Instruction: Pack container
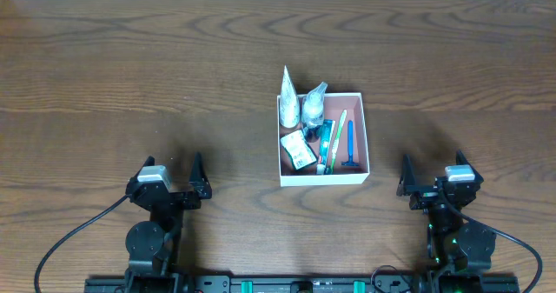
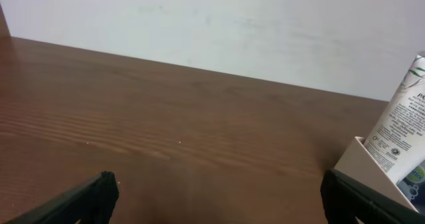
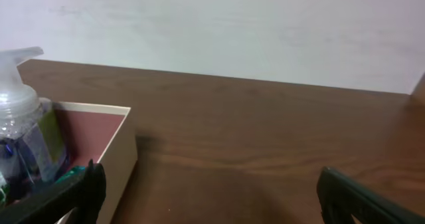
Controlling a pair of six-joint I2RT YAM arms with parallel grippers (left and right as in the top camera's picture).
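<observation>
The container (image 1: 323, 179), a shallow white-walled box with a pink-brown inside, sits mid-table. In it lie a white tube (image 1: 287, 102), a clear pump bottle (image 1: 313, 107), a green-and-white packet (image 1: 298, 149), a green toothbrush (image 1: 327, 147) and a blue razor (image 1: 350, 145). My left gripper (image 1: 172, 164) is open near the front left, well clear of the box and holding nothing. My right gripper (image 1: 433, 164) is open at the front right, also holding nothing. The left wrist view shows the box corner (image 2: 362, 161) and the tube (image 2: 402, 127) beyond the open left gripper (image 2: 218, 187). The right wrist view shows the box wall (image 3: 119, 154) and the bottle (image 3: 20, 111) left of the open right gripper (image 3: 211, 181).
Brown wooden tabletop (image 1: 130, 76) spreads around the box on all sides. A pale wall (image 2: 232, 24) rises behind the table's far edge. Black cables (image 1: 69, 241) trail from the grippers to the front edge.
</observation>
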